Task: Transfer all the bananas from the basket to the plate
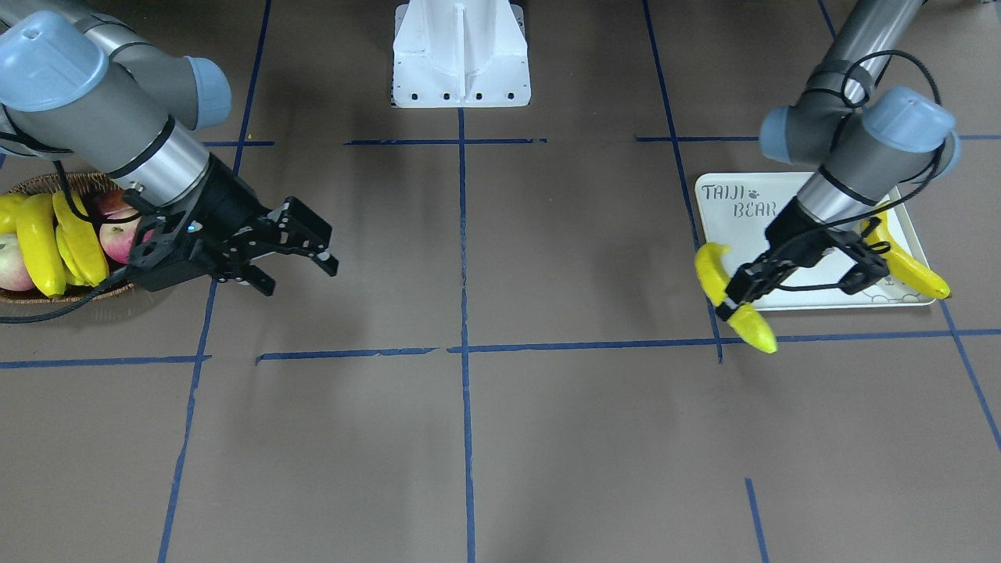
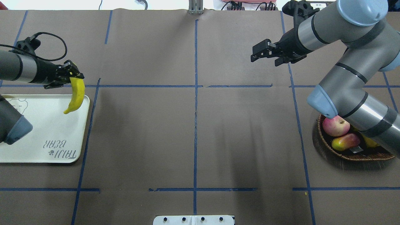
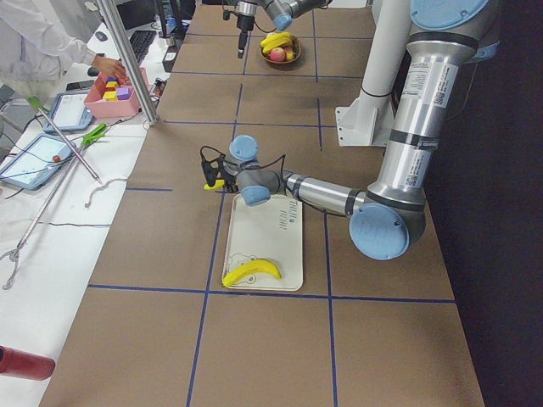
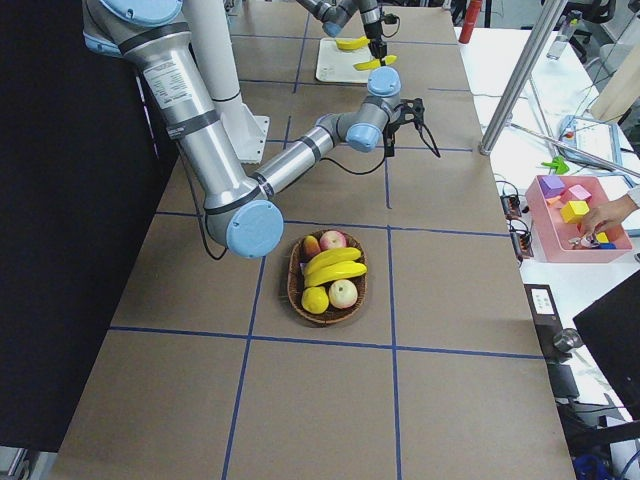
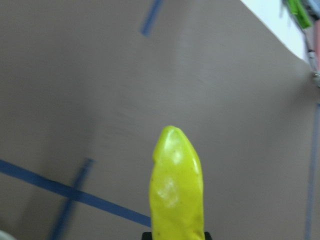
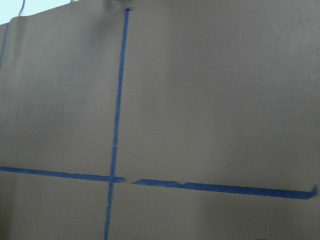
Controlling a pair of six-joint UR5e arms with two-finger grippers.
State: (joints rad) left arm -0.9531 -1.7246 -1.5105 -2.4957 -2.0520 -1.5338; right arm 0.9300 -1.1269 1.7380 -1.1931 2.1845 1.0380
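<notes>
My left gripper (image 1: 739, 293) is shut on a yellow banana (image 1: 743, 309), which hangs above the table at the corner of the white "TAIJI BEAR" plate (image 1: 727, 227). In the overhead view the banana (image 2: 76, 95) hangs with its tip over the plate's (image 2: 47, 131) corner. It shows at the bottom centre of the left wrist view (image 5: 176, 190). A second banana (image 1: 911, 270) lies on the plate. My right gripper (image 1: 297, 272) is open and empty, beside the wicker basket (image 1: 47, 184). Two bananas (image 1: 39, 242) lie in the basket.
The basket (image 2: 343, 154) also holds apples (image 2: 336, 125), a mango (image 2: 345, 141) and a round yellow fruit (image 4: 315, 298). The white robot base (image 1: 461, 55) stands at the table's middle rear. Blue tape lines cross the brown table. An operator's side table shows in the left view.
</notes>
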